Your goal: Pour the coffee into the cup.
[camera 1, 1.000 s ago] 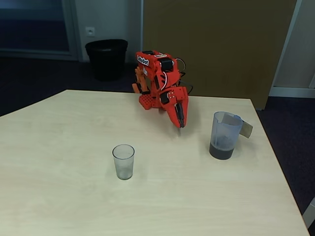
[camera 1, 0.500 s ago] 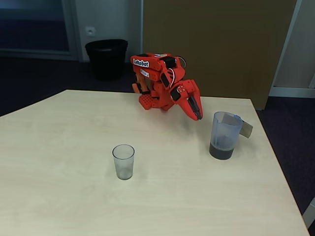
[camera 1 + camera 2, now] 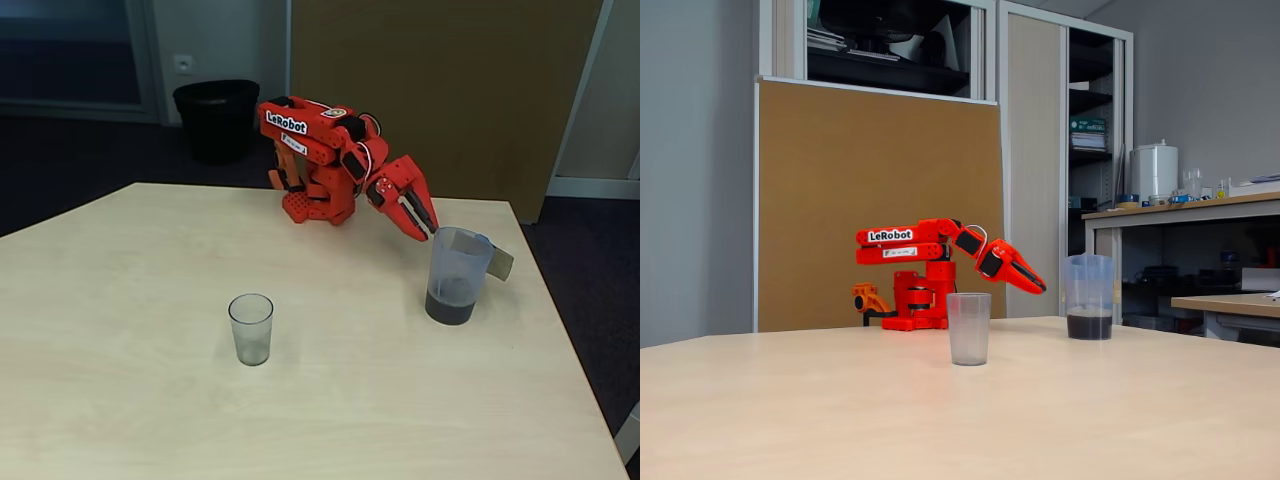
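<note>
A translucent bluish jug (image 3: 456, 276) (image 3: 1089, 296) with a handle and a cardboard tab (image 3: 500, 262) stands at the table's right. Dark coffee (image 3: 450, 306) (image 3: 1089, 326) fills its bottom. The small clear cup (image 3: 251, 328) (image 3: 968, 327) stands upright and empty near the table's middle. My orange gripper (image 3: 427, 230) (image 3: 1037, 285) is shut with nothing in it. In a fixed view its tip reaches the jug's upper left rim; in the other it hangs left of the jug, apart from it. I cannot tell whether it touches.
The arm's orange base (image 3: 310, 205) (image 3: 915, 305) sits at the table's far edge. A brown board (image 3: 880, 200) stands behind it. A black bin (image 3: 216, 118) is on the floor beyond. The wooden table (image 3: 130, 400) has wide bare room around the cup.
The arm has swung to the right and stretched out, carrying the shut gripper from beside the base up to the jug's rim. Cup and jug have not moved.
</note>
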You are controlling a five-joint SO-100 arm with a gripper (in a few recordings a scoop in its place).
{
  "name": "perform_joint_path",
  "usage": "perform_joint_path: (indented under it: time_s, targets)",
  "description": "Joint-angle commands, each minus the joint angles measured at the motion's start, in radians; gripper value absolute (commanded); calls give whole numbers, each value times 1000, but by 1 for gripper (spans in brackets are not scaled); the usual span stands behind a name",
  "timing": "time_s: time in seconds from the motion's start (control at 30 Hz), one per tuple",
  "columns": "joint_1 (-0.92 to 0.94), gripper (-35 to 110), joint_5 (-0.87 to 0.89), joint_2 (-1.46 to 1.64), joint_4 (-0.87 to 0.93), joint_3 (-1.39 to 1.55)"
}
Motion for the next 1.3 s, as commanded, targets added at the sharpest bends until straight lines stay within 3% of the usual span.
perform_joint_path:
  time_s: [0.0,0.33,0.7,0.97,1.27]
  targets:
    - [-32,6,20,-78,-84,-5]
    - [-86,10,-41,-256,-149,-87]
    - [-137,9,58,-391,-103,-172]
    - [-140,21,-31,-495,-252,-204]
    - [-156,23,-20,-551,-382,-224]
